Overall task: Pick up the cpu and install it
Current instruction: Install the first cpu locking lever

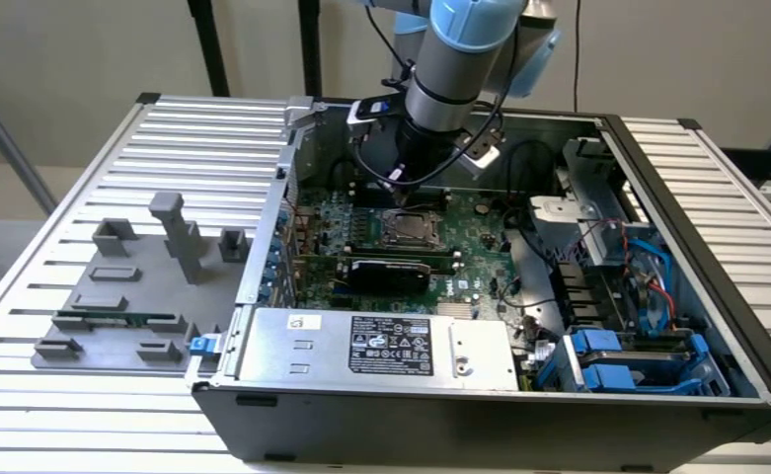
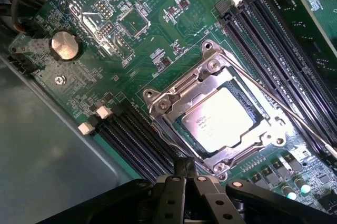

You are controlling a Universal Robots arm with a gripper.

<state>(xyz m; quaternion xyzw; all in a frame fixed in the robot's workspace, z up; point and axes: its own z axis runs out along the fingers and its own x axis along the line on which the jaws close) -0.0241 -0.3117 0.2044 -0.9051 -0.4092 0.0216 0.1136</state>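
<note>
One chip matters here: the cpu (image 2: 217, 120) lies flat in the metal socket frame (image 2: 210, 110) on the green motherboard (image 2: 158, 29), its pale metal top facing up and the frame's bracket bordering it on all sides. The pincer (image 2: 190, 174) hangs just above and beside the socket, clenched shut with its two fingers pressed together and nothing between them; the chip sits just ahead of the fingertips, apart from them, not touching. Being square, the chip has no real long axis, and its edges run parallel to the frame's. In the exterior view the arm (image 1: 458, 59) comes down steeply from above into the open computer case (image 1: 701, 247), its wrist over the socket near the middle of the board, the pincer (image 1: 405, 188) pointing almost straight down. The power supply box (image 1: 378, 346) sits at the near wall of the case, well apart from the socket. The case rests on a slatted desk (image 1: 200, 128), with a grey parts holder (image 1: 128, 286) to the exterior view's left. Judging from how it lies, the chip appears already seated in place.
</note>
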